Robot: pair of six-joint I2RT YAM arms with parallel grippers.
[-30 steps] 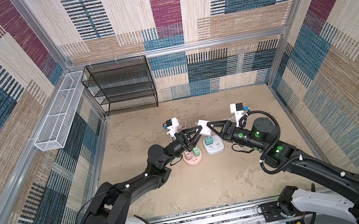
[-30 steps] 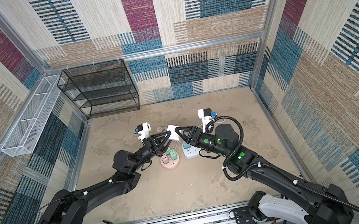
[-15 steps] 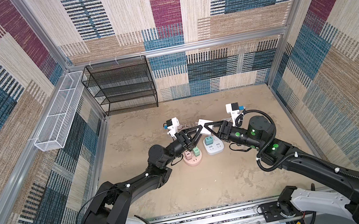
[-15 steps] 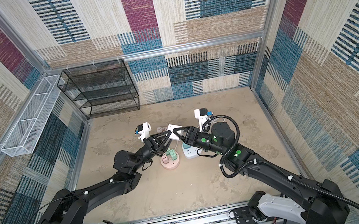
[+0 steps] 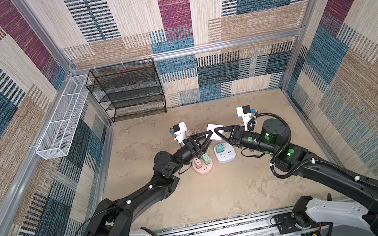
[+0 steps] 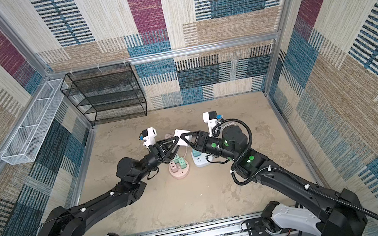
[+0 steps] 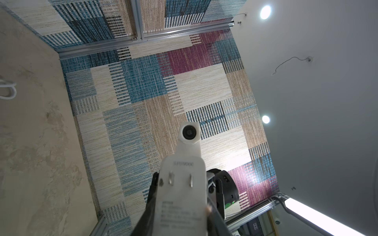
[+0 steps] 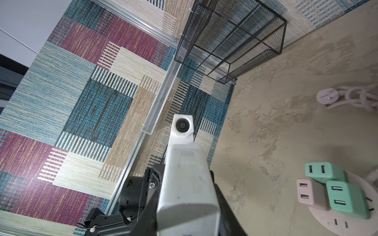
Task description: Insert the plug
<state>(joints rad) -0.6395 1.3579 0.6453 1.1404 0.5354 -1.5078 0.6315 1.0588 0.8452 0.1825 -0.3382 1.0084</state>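
Beige table [image 5: 221, 196], patterned walls. Right gripper [image 5: 221, 136] is clamped on the white plug [image 5: 213, 128], which is held in the air over mid-table. Left gripper [image 5: 208, 138] meets it tip to tip, with its fingers flanking the same plug; whether they grip cannot be told. Plug prongs face the left wrist camera. On the table near the grippers lie a round pink strip [image 5: 204, 171] and a white strip [image 5: 228, 156], side by side. Black rack [image 5: 131, 89] stands at the back wall.

Left gripper [image 5: 208, 138] and right gripper [image 5: 220, 135] meet tip to tip, both arms stretched inward.
The right's fingers press on both sides of the plug [image 5: 213, 128]; the left faces it head-on, its fingers flanking the same plug, contact unclear.
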